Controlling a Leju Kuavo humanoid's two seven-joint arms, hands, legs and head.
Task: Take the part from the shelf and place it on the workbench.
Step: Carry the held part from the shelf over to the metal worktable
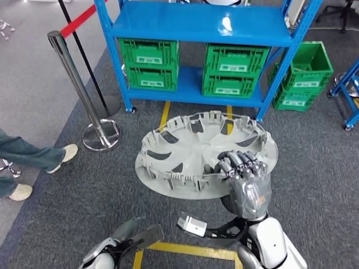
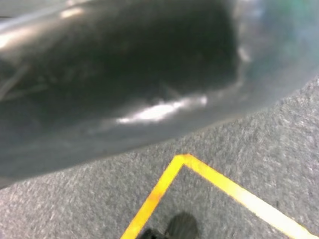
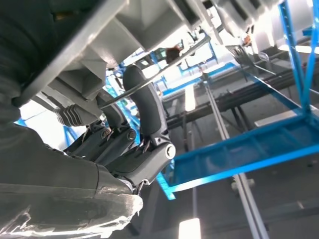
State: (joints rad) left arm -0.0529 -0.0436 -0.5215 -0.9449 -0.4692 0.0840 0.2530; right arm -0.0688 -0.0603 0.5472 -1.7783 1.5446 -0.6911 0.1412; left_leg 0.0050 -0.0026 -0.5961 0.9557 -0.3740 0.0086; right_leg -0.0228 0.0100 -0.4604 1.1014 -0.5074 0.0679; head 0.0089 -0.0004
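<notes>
Head view, lower left: left arm [image 1: 123,241] hangs low, hand state cannot tell | left: stanchion [image 1: 80,89], a person's shoes [image 1: 63,156] | centre: hubcap part [image 1: 199,151], off the blue shelf [image 1: 199,25], probably level for carrying | right: right hand [image 1: 245,179] grips its near rim | carpet [image 1: 321,168] open rightward.

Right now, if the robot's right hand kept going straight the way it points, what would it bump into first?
Probably the blue shelf. The right hand grips the hubcap by its rim and points forward toward the green crates on the bottom level. The hubcap's far edge would likely touch first, though depth is hard to judge.
</notes>
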